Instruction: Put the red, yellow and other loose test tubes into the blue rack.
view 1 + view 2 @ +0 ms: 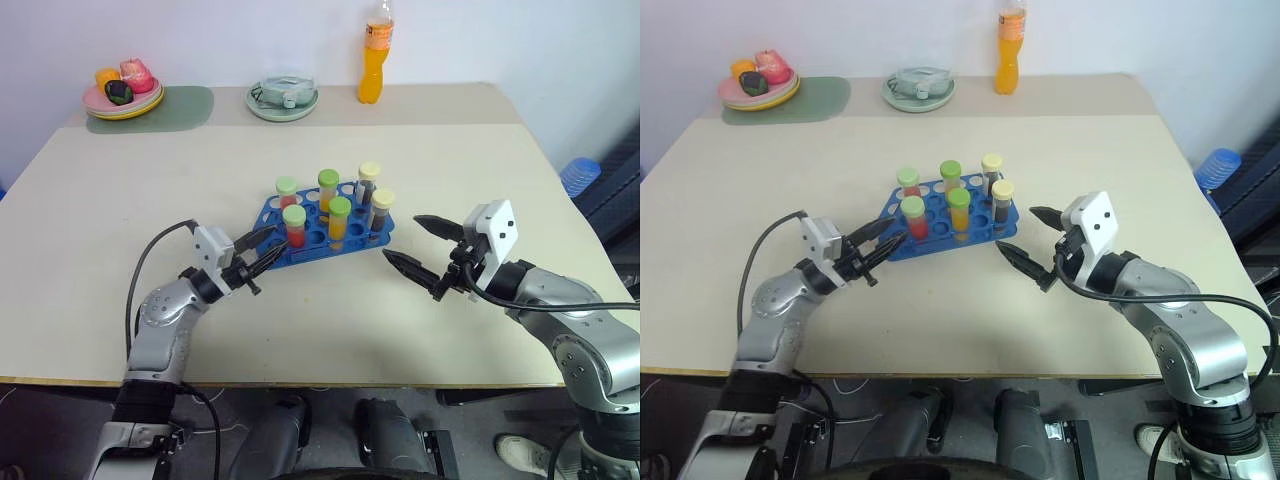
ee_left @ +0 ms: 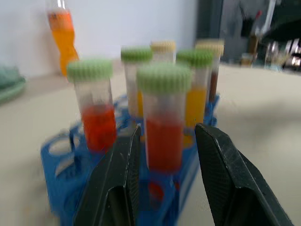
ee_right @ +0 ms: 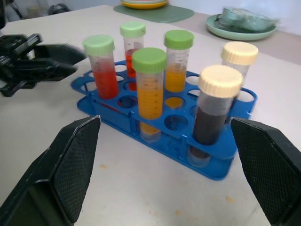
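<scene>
Six capped tubes (image 1: 340, 219) upright in the blue rack (image 1: 268, 218) at mid-table, none seen loose on the table (image 1: 430, 140); looks finished. Left claw (image 1: 262, 252) nearly closed and empty just beside the rack, right claw (image 1: 418, 246) wide open, empty, nearby

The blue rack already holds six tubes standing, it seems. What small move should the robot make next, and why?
Probably ease both arms back from the blue rack. All six test tubes stand upright in its holes and none lies loose on the table. The left gripper holds nothing, its tips close to the rack's near corner, and the right gripper is wide open beside it, so the job looks done.
</scene>
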